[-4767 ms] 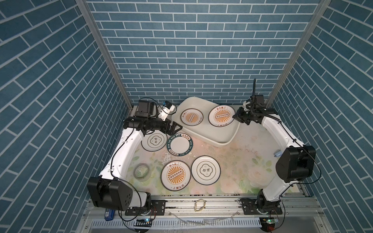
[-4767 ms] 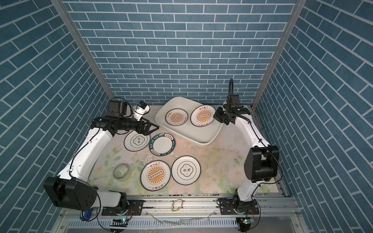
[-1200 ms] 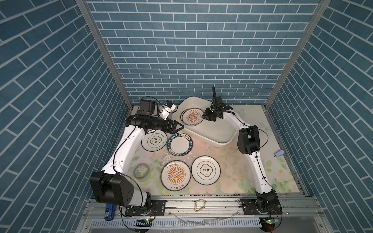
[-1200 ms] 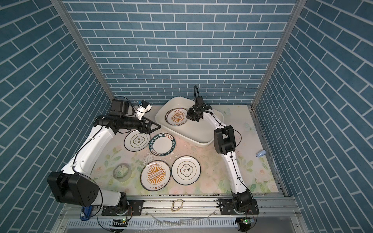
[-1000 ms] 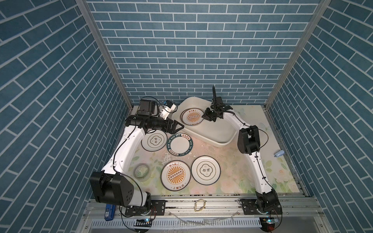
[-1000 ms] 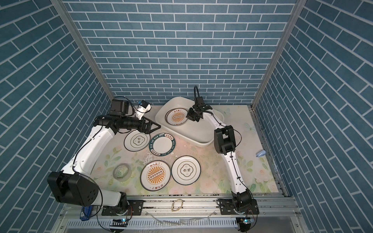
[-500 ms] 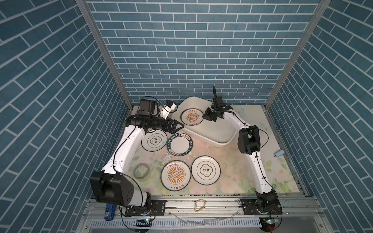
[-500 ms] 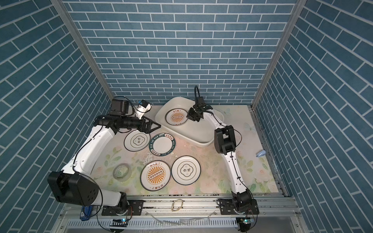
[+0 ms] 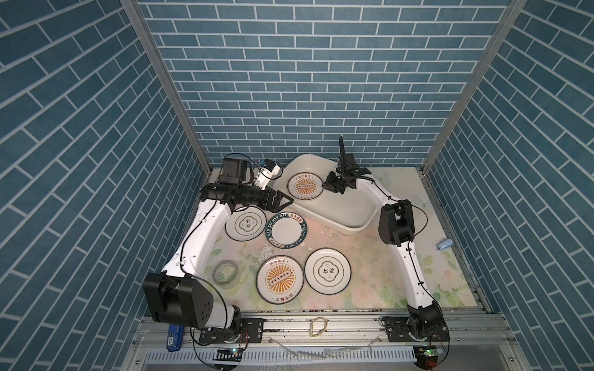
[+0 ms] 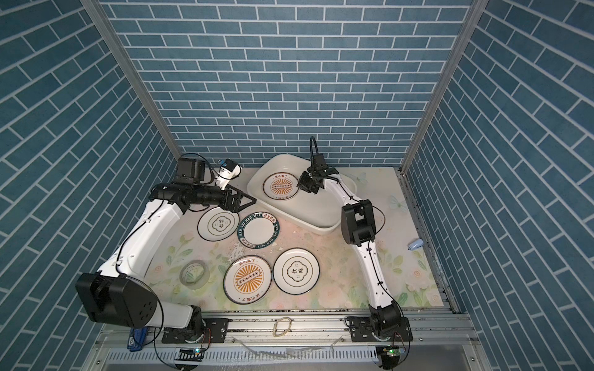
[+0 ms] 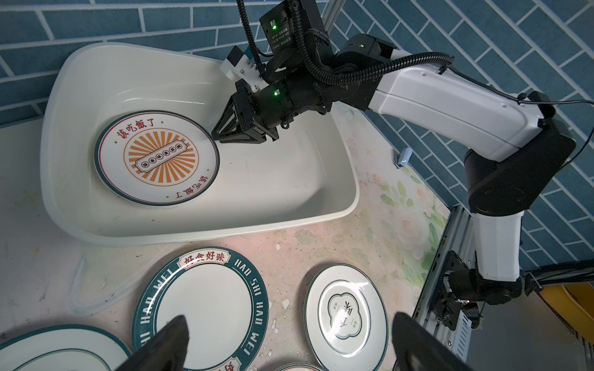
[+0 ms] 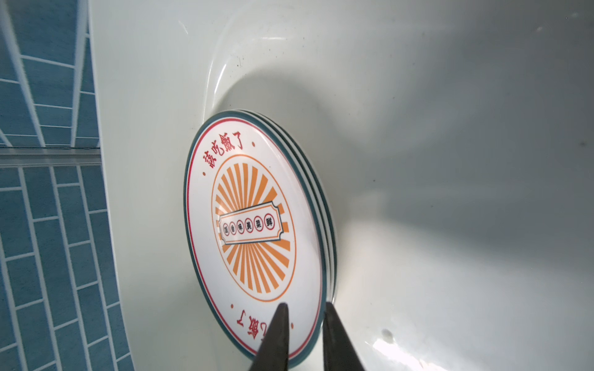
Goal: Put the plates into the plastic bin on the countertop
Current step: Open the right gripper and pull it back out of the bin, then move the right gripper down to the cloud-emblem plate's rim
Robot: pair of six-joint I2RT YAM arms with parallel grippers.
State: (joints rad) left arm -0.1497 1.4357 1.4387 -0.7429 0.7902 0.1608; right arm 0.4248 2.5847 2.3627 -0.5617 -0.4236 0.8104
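One orange-sunburst round white plate (image 9: 304,186) is now sitting atop another in the cream plastic bin (image 9: 348,210), freeing floor; right gripper (image 9: 325,187) parted slightly around its rim, left gripper (image 9: 286,201) gaping

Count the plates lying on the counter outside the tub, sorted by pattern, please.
Sunburst plate: 1
Green-rimmed plate: 1
Emblem plates: 2
Total: 4
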